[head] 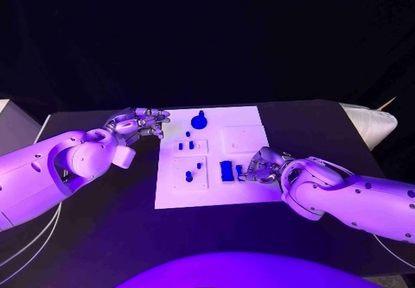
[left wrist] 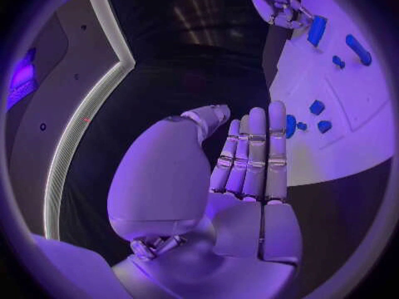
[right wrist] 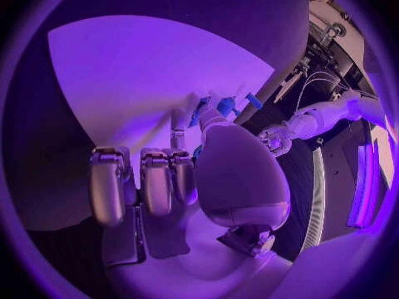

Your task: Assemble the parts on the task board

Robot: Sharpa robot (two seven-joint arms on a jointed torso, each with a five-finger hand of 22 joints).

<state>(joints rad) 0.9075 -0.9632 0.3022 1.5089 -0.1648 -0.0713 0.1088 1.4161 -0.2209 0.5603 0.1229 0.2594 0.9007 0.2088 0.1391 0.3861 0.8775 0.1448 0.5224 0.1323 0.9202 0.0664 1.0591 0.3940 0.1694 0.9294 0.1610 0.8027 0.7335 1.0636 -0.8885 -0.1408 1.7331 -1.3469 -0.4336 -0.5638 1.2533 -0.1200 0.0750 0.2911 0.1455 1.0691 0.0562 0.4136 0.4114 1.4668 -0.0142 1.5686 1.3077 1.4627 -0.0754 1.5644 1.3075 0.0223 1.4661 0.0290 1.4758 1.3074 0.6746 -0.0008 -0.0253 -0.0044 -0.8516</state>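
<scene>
The white task board (head: 246,192) lies mid-table with several blue parts on it: a round knob (head: 199,121) at the far edge, small pegs (head: 186,145), a peg (head: 189,176) and a long block (head: 226,171). My right hand (head: 259,166) is over the board's right side, fingers bent down beside the long block and a smaller blue piece (head: 240,172); whether it grips that piece is hidden. My left hand (head: 141,125) hovers just off the board's far left corner. In the left wrist view its fingers (left wrist: 253,153) lie straight and hold nothing. The board (left wrist: 349,146) is beyond them.
A white object (head: 372,123) sits at the table's right edge and a pale box (head: 13,126) off its left. Bare black table (head: 95,216) surrounds the board. In the right wrist view the left arm (right wrist: 332,116) reaches in from the right, off the board (right wrist: 125,66).
</scene>
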